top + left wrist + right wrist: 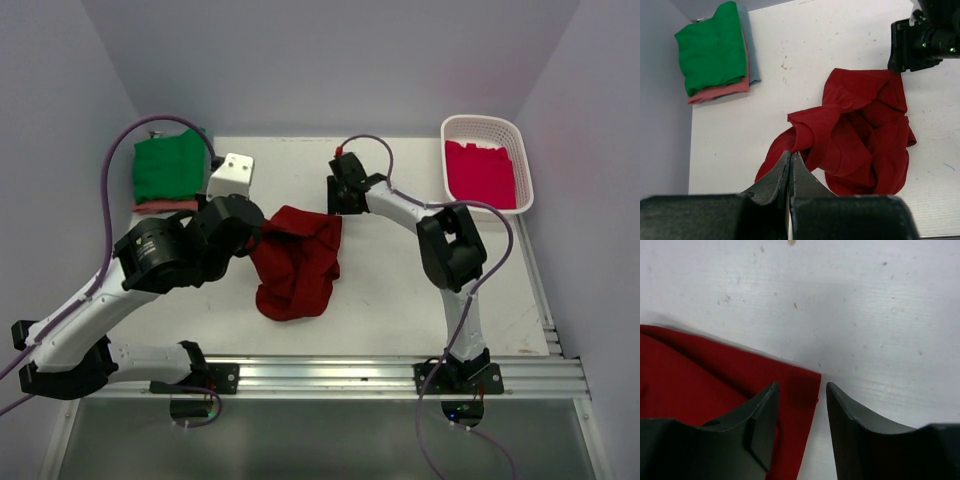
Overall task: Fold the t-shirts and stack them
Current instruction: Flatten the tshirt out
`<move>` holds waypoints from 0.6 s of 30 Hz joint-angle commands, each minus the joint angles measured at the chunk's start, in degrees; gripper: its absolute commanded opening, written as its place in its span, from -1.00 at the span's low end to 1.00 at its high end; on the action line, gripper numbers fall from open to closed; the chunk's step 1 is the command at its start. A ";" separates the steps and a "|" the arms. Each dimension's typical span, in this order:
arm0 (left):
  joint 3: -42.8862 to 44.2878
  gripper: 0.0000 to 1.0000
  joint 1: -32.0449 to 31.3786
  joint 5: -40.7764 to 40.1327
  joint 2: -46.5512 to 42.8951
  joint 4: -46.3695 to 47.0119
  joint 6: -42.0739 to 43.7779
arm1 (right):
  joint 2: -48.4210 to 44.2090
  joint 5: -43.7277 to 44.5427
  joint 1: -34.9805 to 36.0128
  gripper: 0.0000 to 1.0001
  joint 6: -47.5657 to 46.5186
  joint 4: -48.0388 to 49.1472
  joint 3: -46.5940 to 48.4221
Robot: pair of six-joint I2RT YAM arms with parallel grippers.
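Note:
A large dark red t-shirt (297, 262) lies crumpled mid-table. My left gripper (258, 238) is shut on a fold at its left edge, and the left wrist view shows the cloth (860, 135) bunched at the closed tips (791, 154). My right gripper (340, 205) is low over the shirt's far right corner. It is open, and the corner of the red cloth (795, 385) lies between its jaws (801, 389). A folded green shirt (170, 165) tops a stack at the far left, over a salmon-pink one (720, 91) and a bluish one (752, 50). A crimson-pink shirt (480, 172) lies in the basket.
The white lattice basket (482, 120) stands at the far right corner. A metal rail (400, 375) runs along the near edge.

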 commanded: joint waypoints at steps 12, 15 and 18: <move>-2.53 -1.00 0.33 -3.89 0.50 -0.27 -2.92 | -6.86 -3.55 5.08 -0.05 0.08 3.38 -10.52; -3.68 -1.00 0.33 -3.71 0.15 0.25 -3.00 | -9.23 -2.84 5.43 -0.02 -0.45 2.86 -11.58; -4.91 -1.00 0.33 -3.10 -0.55 1.13 -3.18 | -11.61 -3.10 6.13 -0.01 -0.54 2.59 -13.07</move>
